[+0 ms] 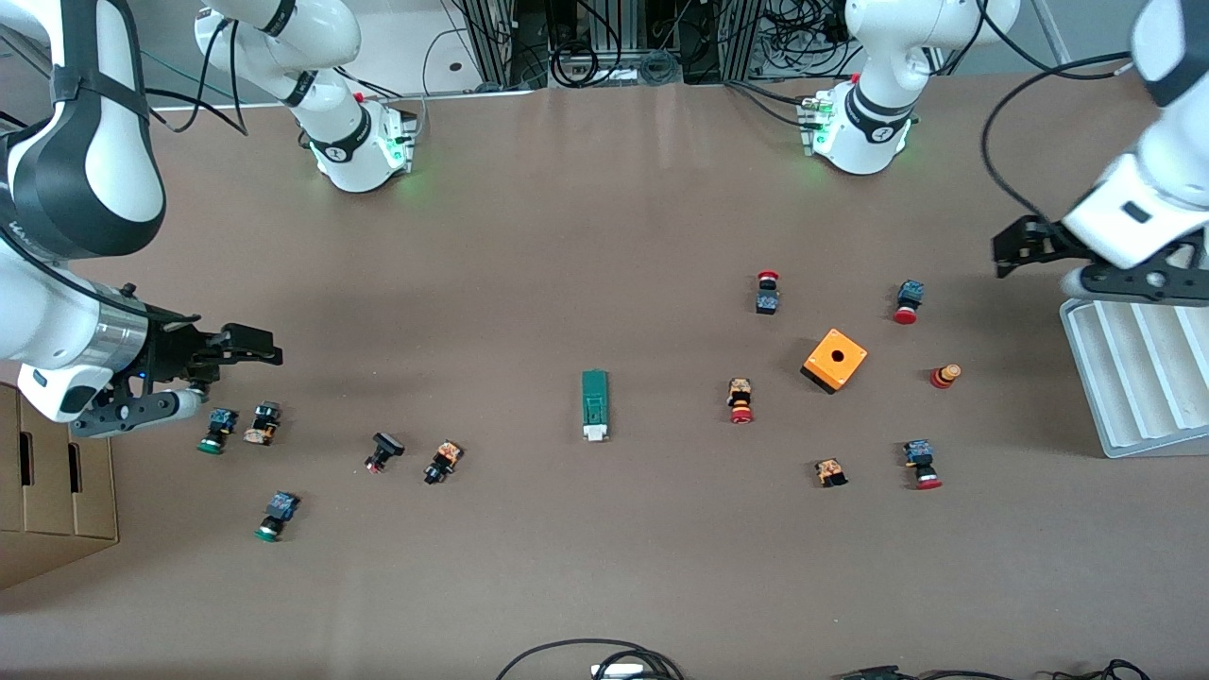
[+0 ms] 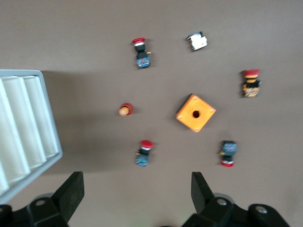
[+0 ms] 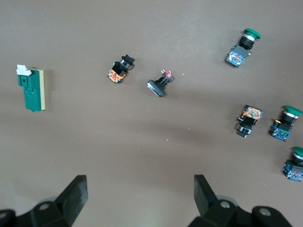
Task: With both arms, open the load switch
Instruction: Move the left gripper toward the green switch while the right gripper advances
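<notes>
Green push-button lies nearest; load switch untouched mid-table. Left gripper and right gripper, jaws wide, hover apart. Nothing begun.

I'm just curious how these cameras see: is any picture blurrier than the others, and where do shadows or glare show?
Left wrist view: softest, the orange box with a hole looks slightly smeared. Right wrist view: crisper, the narrow green load switch has clean edges. Front view: even light, a pale sheen on the brown table, soft shadows beside the white ridged tray.
</notes>
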You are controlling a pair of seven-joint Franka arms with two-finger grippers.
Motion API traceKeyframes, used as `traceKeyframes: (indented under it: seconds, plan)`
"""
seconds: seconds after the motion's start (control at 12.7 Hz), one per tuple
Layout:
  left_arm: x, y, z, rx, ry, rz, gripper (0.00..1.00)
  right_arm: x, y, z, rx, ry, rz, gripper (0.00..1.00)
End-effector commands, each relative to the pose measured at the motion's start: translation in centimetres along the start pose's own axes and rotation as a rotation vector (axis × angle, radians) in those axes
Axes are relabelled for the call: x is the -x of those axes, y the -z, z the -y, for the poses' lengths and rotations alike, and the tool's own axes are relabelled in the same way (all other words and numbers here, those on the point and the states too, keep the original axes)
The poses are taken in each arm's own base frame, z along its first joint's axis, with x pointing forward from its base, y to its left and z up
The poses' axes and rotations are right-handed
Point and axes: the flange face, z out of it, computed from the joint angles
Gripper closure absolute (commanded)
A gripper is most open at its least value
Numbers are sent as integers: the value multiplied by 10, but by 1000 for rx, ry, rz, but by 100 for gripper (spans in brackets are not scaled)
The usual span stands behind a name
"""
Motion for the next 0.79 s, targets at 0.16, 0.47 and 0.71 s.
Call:
traceKeyframes:
  seconds: [0.16, 0.47, 0.71]
  plan:
    - [7, 9, -114, -12, 127, -45, 0, -3, -12, 23, -17, 89, 13, 0]
    - [10, -1, -192, 21, 236, -97, 0, -21, -39, 19, -56, 157, 12, 0]
    - [15, -14, -254, 67, 365, -131, 0, -34, -60, 22, -106, 172, 3, 0]
